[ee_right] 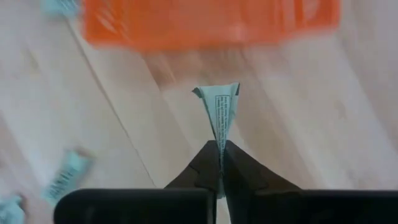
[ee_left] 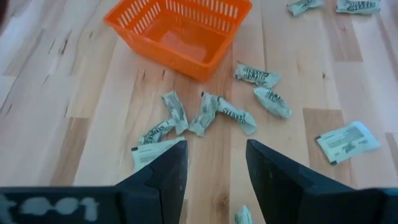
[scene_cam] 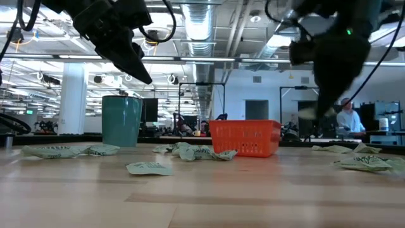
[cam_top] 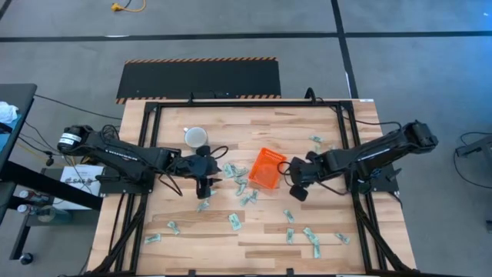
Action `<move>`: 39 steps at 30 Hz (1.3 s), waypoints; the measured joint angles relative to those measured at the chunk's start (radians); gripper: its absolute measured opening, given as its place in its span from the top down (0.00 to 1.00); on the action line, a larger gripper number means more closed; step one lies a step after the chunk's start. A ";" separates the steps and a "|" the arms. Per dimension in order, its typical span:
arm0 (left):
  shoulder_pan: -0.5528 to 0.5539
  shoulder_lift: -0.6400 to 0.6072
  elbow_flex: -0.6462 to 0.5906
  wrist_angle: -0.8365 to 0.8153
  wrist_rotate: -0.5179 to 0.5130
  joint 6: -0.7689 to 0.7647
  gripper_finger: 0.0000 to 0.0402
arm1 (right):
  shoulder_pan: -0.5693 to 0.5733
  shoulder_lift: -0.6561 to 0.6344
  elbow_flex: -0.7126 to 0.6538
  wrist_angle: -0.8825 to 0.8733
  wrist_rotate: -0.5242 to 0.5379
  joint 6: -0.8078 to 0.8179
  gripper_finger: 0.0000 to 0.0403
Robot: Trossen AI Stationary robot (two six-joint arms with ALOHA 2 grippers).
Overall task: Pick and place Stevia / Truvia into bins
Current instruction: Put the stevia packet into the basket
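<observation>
We see the right arm reaching in low from the desk's (cam_top: pixel 261 238) right edge, its right gripper (ee_right: pixel 219 146) pinched shut on one pale green sachet (ee_right: pixel 219 112) that stands up from the fingertips, just short of the orange bin (cam_top: pixel 267 168) near the desk's middle. The left arm stretches in from the left edge, and the left gripper (ee_left: pixel 216 165) hangs with its fingers apart above a cluster of sachets (ee_left: pixel 205 115) lying beside the bin. The right wrist view shows the held sachet clearly; from above that gripper is a dark shape. The high view shows more sachets (cam_top: pixel 234 222) scattered across the front of the desk and a pale mug (cam_top: pixel 196 137) behind the left gripper. In the low view a person (scene_cam: pixel 350 118) sits far back.
</observation>
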 joint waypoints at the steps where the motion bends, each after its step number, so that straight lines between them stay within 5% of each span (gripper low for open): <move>1: 0.000 0.000 0.000 -0.005 0.000 0.004 0.62 | 0.006 0.000 0.022 -0.001 0.018 -0.017 0.97; 12: 0.000 0.140 0.001 -0.003 -0.033 0.021 0.62 | -0.075 0.009 0.116 0.203 0.033 -0.284 0.97; 23: 0.001 0.241 0.001 -0.003 -0.013 0.012 0.62 | -0.169 0.009 0.116 0.203 -0.082 -0.362 0.76; 31: 0.000 0.242 0.001 -0.107 0.164 -0.224 0.62 | -0.168 0.009 0.116 0.181 -0.082 -0.361 0.65; 39: -0.009 0.248 0.001 -0.204 0.141 -0.323 0.62 | -0.167 0.009 0.116 0.151 -0.082 -0.329 0.63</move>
